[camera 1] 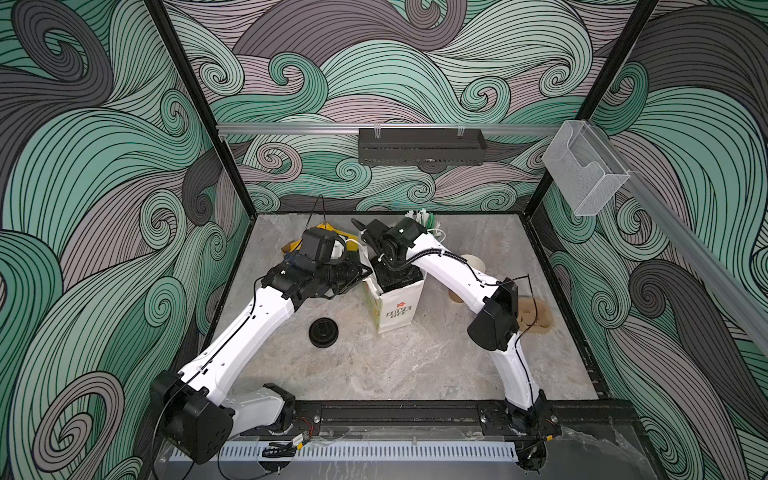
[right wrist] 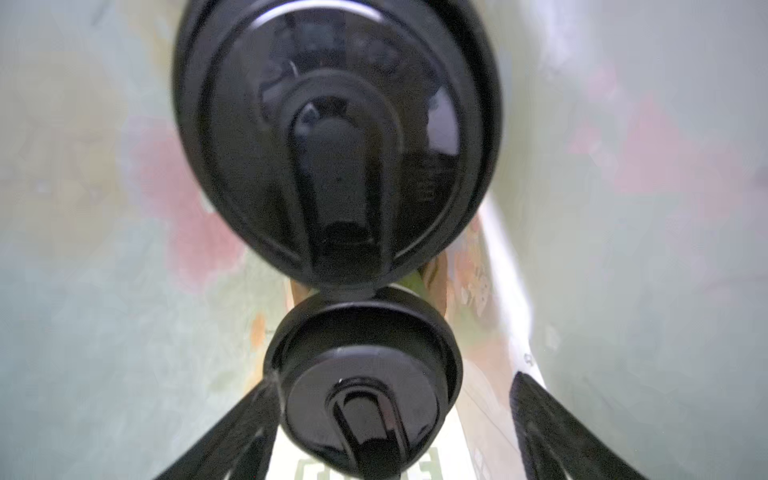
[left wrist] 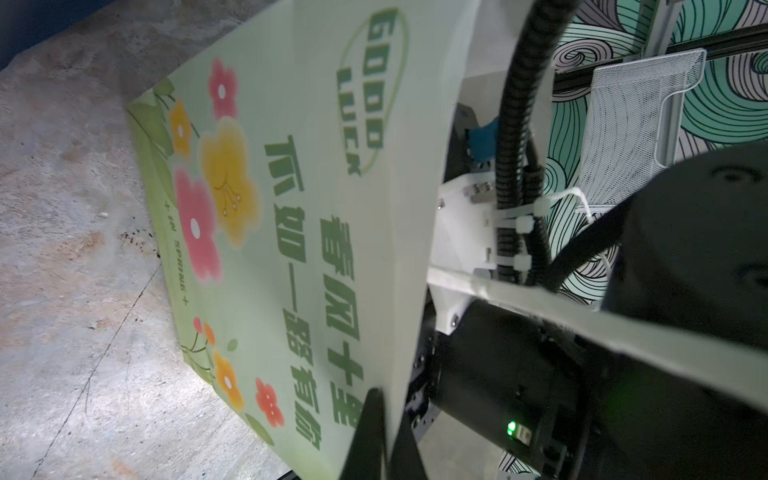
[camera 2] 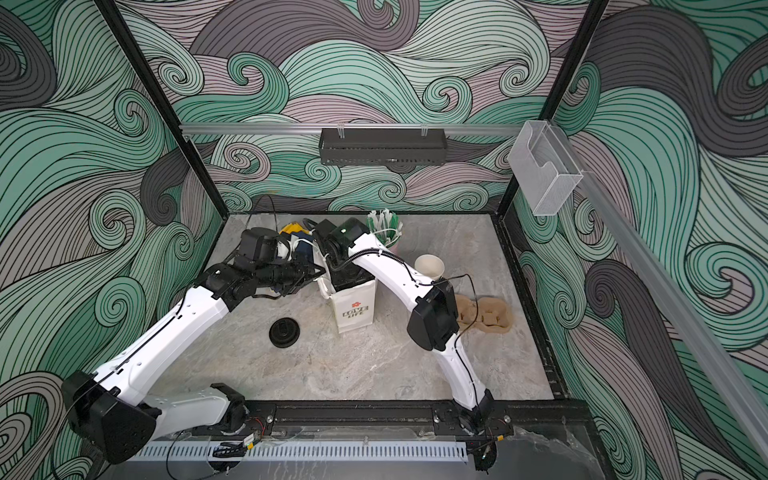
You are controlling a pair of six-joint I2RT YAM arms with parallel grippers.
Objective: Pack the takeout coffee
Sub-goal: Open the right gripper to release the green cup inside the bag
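**Two cups bagged; right arm to withdraw**

Both takeout coffee cups (right wrist: 336,137) stand lidded, side by side, inside the paper bag (camera 1: 395,307) on the table (camera 1: 415,365). Right end effector (right wrist: 395,382) is down in the bag, released, fingers (right wrist: 232,432) spread either side of one cup. Left end effector (left wrist: 384,432) is clenched on the bag's rim.

Step, as judged: placement done. Next: lift the right arm straight up, clear of lids and bag wall.

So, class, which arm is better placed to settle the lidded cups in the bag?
Right. The right fingers, open, straddle the nearer lidded cup inside the bag; the left fingers are shut on the bag's edge.
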